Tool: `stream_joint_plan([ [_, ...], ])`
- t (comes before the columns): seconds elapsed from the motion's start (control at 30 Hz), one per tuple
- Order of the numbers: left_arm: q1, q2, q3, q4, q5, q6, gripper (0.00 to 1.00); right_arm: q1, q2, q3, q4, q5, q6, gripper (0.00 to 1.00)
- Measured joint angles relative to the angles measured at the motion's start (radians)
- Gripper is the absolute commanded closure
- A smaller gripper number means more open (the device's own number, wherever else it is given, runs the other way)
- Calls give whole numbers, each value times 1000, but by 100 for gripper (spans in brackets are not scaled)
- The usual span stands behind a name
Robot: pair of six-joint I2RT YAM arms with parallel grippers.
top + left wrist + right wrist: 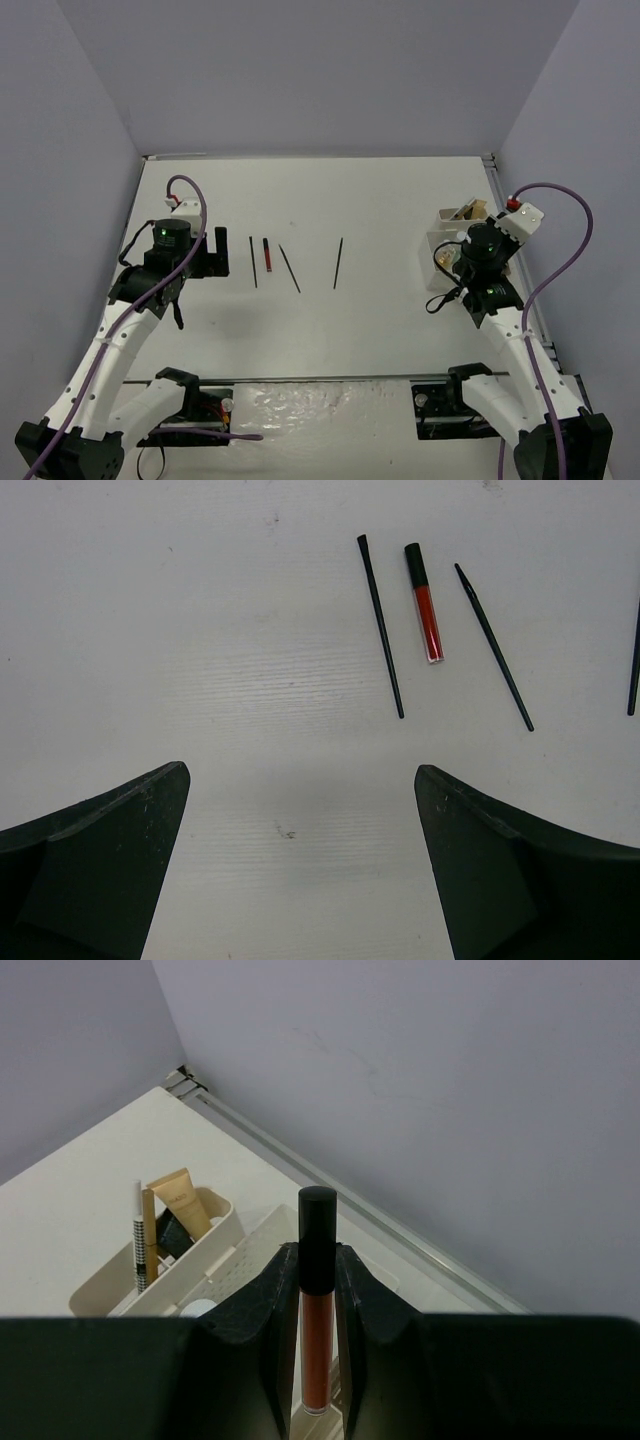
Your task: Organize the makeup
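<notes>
On the table lie a black stick (381,626), a red lip gloss with a black cap (425,602) and a black pencil (494,647), side by side; a further black stick (338,263) lies to their right. My left gripper (300,780) hovers open to the left of them (205,257), nothing between its fingers. My right gripper (318,1252) is shut on a brown-red gloss tube with a black cap (318,1222), held upright over the white tray (232,1222). In the tray stand a beige tube (181,1198), a tan stick (149,1222) and a checkered stick (139,1240).
The white tray (446,219) stands at the table's right side, close to the right wall and a metal rail (400,1235). Grey walls enclose the table on three sides. The arm bases and cables sit at the near edge.
</notes>
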Motion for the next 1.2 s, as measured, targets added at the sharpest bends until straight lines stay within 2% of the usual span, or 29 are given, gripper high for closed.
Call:
stream_joint_plan([
  [0.47, 0, -2, 0, 0, 5, 0, 6, -10, 4, -115, 59, 101, 40, 100],
  [0.73, 0, -2, 0, 0, 5, 0, 5, -40, 69, -154, 133, 118, 41, 100],
  [1.0, 0, -2, 0, 0, 5, 0, 6, -40, 93, -191, 155, 107, 50, 68],
  [1.2, 0, -2, 0, 0, 5, 0, 6, -40, 40, -187, 125, 83, 77, 45],
])
